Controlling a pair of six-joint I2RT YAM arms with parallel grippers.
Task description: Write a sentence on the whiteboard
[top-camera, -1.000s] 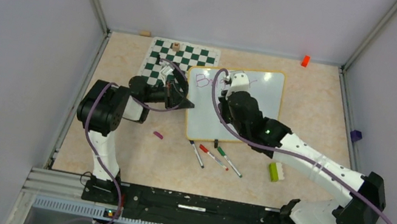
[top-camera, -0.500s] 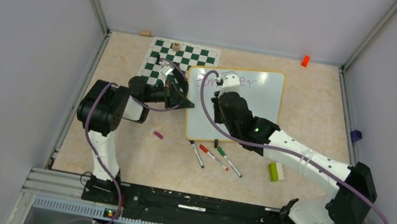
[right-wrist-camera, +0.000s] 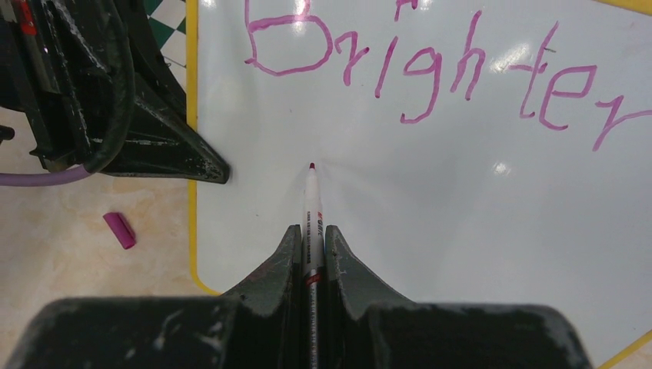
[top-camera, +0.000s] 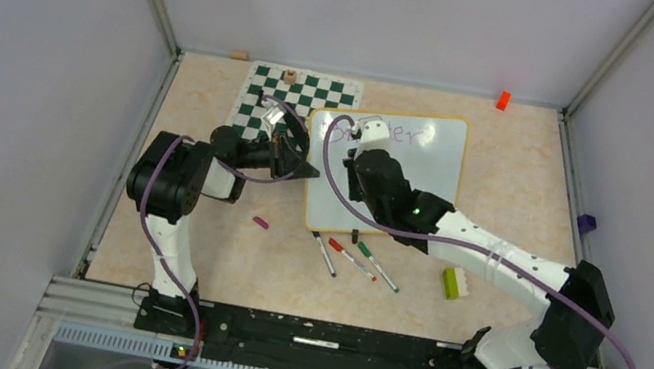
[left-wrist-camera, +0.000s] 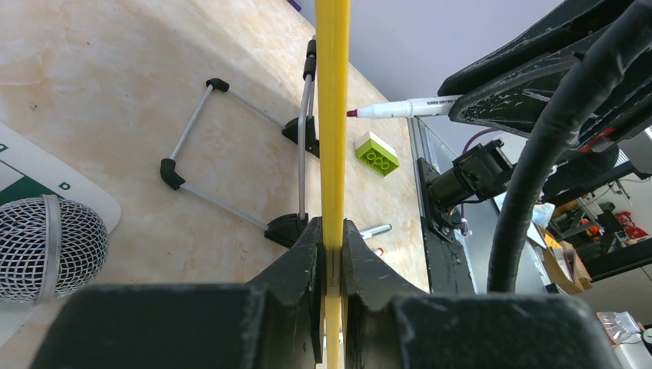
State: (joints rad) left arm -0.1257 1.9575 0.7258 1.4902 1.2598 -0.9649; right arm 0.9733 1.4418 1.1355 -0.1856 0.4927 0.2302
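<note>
- Lettering, top external view: reading only the "B" and "ter" of "Brighter" in purple, the middle letters hiding under the right gripper.
- Finding the whiteboard toward the far middle of the beige marbled table, its far-left corner lying over the edge of the green-and-white chess mat.
- Seeing the left gripper clamping the board's left rim.
- Counting three spare markers side by side just in front of the board, one purple cap, one lime brick and one orange block by the back wall.
- Noting pale grey walls and metal corner posts enclosing the table.
- Left wrist view: looking along the board's yellow rim edge-on, the black jaws squeezing tight on it.
- Spotting the held marker pointing its dark-red tip at the board from the right, with tiny print on the barrel, too small for reading.
- Passing one wire stand with black corner pieces and one mesh ball resting on the mat.
- Right wrist view: reading "Brighter" in slanting purple script across the top of the glossy board.
- Watching the jaws gripping the marker barrel firmly, tip sitting below the "B", at or just off the surface, not telling which.
- Making out red print on the barrel, unreadable.
</note>
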